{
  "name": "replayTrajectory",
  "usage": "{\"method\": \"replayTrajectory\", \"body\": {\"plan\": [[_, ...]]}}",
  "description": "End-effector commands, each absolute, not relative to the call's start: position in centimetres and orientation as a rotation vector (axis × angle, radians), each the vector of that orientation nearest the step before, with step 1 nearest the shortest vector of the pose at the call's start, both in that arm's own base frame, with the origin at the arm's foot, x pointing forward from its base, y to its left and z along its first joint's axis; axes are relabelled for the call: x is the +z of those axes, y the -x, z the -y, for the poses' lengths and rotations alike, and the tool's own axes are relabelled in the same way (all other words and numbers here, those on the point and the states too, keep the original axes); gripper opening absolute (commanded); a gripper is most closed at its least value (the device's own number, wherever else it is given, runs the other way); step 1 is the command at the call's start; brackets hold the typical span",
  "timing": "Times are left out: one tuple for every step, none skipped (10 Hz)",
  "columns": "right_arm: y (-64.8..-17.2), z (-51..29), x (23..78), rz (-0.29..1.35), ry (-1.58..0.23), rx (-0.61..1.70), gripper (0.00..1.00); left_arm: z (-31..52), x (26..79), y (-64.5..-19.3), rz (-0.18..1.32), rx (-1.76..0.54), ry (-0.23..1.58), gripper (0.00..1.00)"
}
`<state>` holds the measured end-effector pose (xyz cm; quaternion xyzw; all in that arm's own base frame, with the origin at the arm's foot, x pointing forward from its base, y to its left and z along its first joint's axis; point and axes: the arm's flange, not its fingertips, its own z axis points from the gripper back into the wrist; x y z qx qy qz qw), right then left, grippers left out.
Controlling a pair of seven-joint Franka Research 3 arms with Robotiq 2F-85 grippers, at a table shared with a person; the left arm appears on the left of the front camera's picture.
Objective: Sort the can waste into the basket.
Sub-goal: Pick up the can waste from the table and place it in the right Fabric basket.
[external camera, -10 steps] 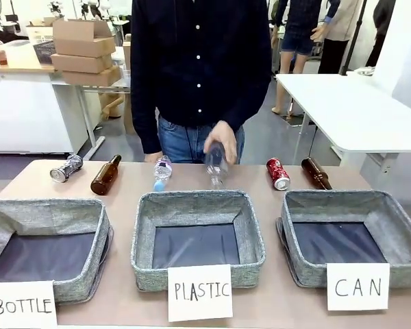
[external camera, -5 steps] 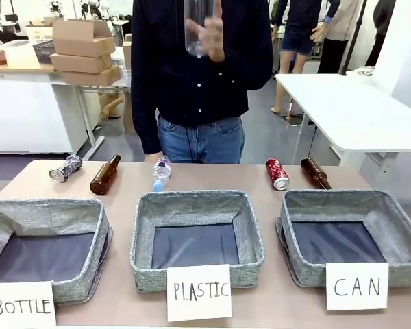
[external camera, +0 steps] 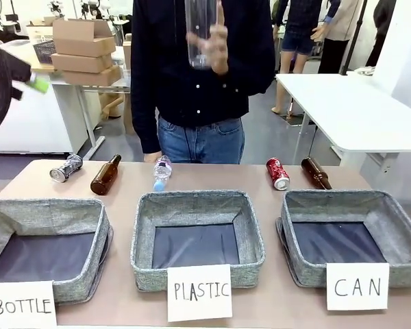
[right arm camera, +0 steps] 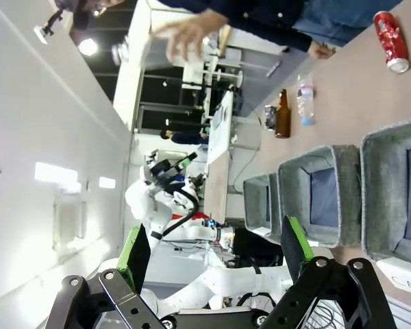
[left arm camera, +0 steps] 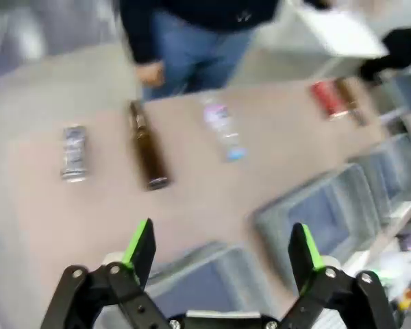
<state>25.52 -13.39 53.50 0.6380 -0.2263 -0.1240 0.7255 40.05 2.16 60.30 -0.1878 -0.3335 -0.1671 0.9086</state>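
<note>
Red can [external camera: 277, 173] & silver can [external camera: 66, 168]: glossy dented metal. Basket [external camera: 332, 200] lower right: rough grey woven cloth, matt dark floor. Card [external camera: 357, 286]: matt white paper. Tabletop [external camera: 281, 310]: smooth, matt. Brown bottle [external camera: 105, 175]: glossy glass.

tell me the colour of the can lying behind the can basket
The can is red with white markings, clearest in the right wrist view.

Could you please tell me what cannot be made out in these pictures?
- Lettering on the red can: too small in the front view, motion-blurred in the left wrist view.
- Logo on the silver-blue can: too small in the front view, blurred in the left wrist view.
- The clear bottle in the person's hand: its top is cut off by the front view's upper edge.
</note>
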Motion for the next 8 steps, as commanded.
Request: {"method": "replayTrajectory", "body": {"plan": [[-25.9, 13.4, 53.7, 0.525, -1.421, -0.25, 1.0, -5.7, 59.4, -40.9, 0.532, -0.342, 0.046, 1.0], [-25.9, 13.4, 53.7, 0.525, -1.421, -0.25, 1.0, -7.2, 59.5, -41.5, 0.513, -0.364, 0.027, 1.0], [-25.9, 13.4, 53.7, 0.525, -1.421, -0.25, 1.0, -8.0, 59.8, -42.3, 0.572, -0.378, 0.057, 1.0], [-25.9, 13.4, 53.7, 0.525, -1.421, -0.25, 1.0, -8.4, 60.4, -43.1, 0.565, -0.307, 0.171, 1.0], [-25.9, 13.4, 53.7, 0.525, -1.421, -0.25, 1.0, -8.2, 58.3, -41.9, 0.567, -0.381, 0.024, 1.0], [-25.9, 13.4, 53.7, 0.525, -1.421, -0.25, 1.0, -8.2, 58.3, -41.9, 0.567, -0.381, 0.024, 1.0], [-25.9, 13.4, 53.7, 0.525, -1.421, -0.25, 1.0, -8.2, 58.3, -41.9, 0.567, -0.381, 0.024, 1.0], [-25.9, 13.4, 53.7, 0.525, -1.421, -0.25, 1.0, -8.9, 58.6, -42.4, 0.559, -0.377, 0.054, 1.0]]}}
